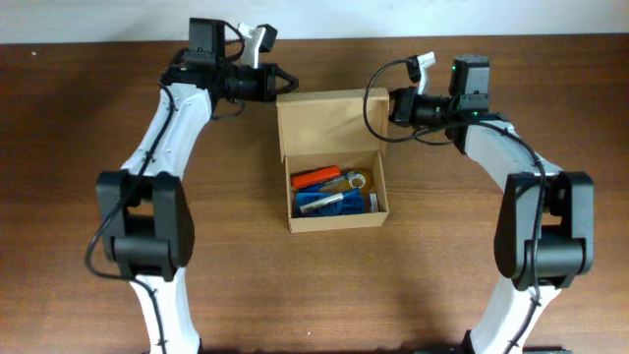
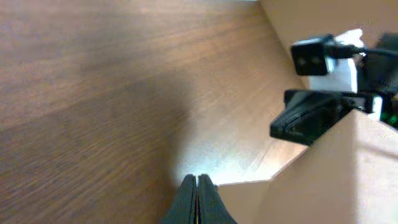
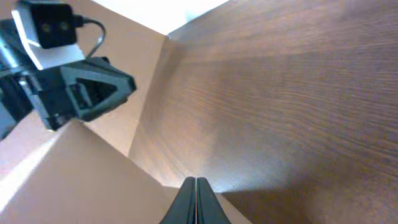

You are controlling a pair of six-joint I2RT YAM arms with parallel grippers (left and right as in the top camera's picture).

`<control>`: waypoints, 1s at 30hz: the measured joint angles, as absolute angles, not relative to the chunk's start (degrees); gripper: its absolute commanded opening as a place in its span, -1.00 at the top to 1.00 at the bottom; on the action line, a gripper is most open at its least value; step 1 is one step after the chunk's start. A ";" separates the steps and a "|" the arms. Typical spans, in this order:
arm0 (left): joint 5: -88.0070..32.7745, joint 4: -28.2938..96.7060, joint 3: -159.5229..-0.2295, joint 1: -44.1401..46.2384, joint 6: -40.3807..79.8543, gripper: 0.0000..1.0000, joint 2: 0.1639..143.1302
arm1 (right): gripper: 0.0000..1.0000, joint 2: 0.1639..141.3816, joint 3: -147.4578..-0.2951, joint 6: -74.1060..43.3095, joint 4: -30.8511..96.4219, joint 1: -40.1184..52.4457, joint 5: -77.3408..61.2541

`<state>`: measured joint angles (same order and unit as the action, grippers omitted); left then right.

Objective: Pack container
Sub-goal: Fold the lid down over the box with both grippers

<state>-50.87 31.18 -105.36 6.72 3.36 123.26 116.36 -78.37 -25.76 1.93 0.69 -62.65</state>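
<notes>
The lid of the container is flanked: left gripper at 9 o'clock, right gripper at 3, both clenched, seemingly empty.

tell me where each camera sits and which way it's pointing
overhead: fixed above the brown wooden table, looking straight down on the open tan cardboard box; both arms, left hand and right hand show.
left wrist: on the left arm, looking along its shut fingers toward the box's flap and the right hand.
right wrist: on the right arm, looking along its shut fingers toward the flap and left hand.
shared: each wrist view shows the opposite hand by the flap.
</notes>
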 measured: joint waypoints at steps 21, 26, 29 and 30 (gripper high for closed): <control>-35.68 69.65 -105.82 8.99 -15.07 0.96 116.44 | 0.92 100.77 -79.40 6.92 60.93 7.27 -35.55; -34.85 75.20 -105.69 12.03 -19.92 0.96 113.08 | 0.92 100.42 -79.26 8.08 64.51 11.25 -31.40; -34.81 75.09 -101.95 15.40 -21.89 0.96 110.37 | 0.93 99.74 -76.86 8.34 62.33 13.87 -30.44; -34.85 74.32 -99.81 16.25 -22.17 0.96 109.91 | 0.92 99.46 -75.64 8.38 61.34 14.09 -30.24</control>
<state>-34.85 74.32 -99.81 16.25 -22.17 109.91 99.46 -75.64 8.38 61.34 14.09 -30.24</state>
